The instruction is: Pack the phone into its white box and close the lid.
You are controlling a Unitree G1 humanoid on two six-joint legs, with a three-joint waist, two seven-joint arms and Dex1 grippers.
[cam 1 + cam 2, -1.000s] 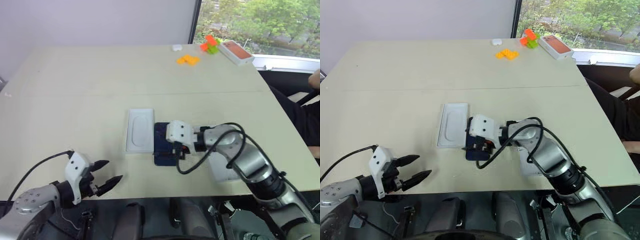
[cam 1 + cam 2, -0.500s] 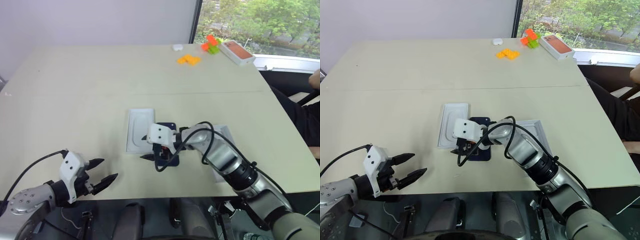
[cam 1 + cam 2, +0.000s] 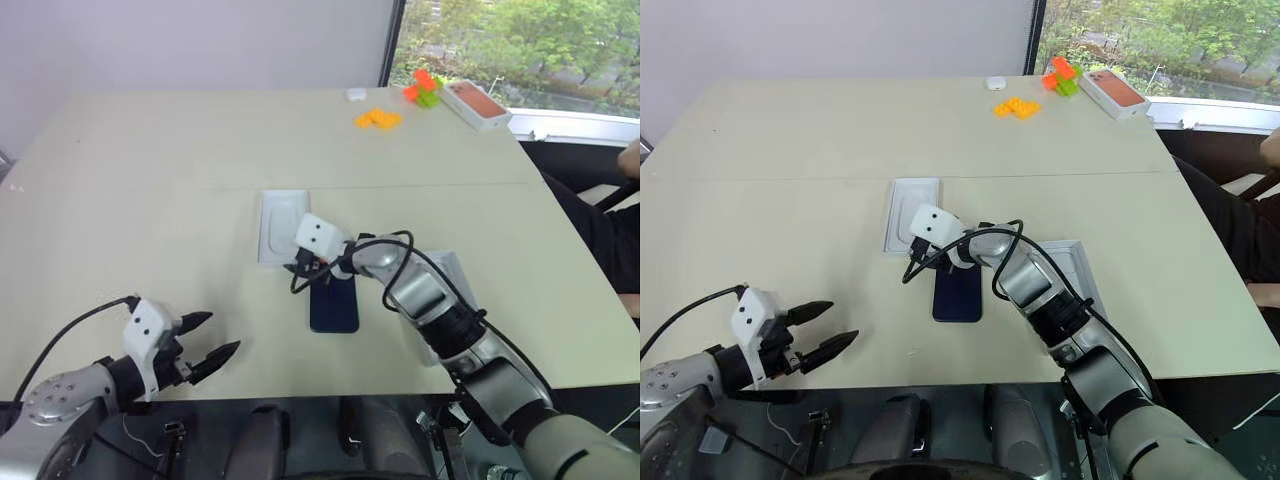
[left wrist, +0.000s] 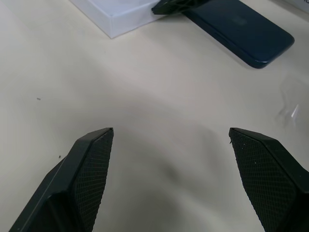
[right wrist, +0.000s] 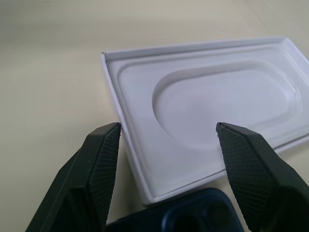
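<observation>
The phone lies back up, flat on the table, dark navy, its camera cluster at the far end. Just beyond it to the left sits the white box, thin-walled, holding a white insert with an oval recess. My right gripper is open, its fingers either side of the box's near corner, above the phone's far end. The lid lies inside up to the phone's right, partly under my right arm. My left gripper hangs open and empty over bare table at the near left.
Far back right lie orange bricks, orange and green bricks, a white box with a salmon-orange top and a small white object. A person's arm shows at the right edge.
My right gripper has moved away from me, off the phone to the box's near corner, leaving the phone uncovered. The white box has slid farther from me. The left gripper has stayed put.
</observation>
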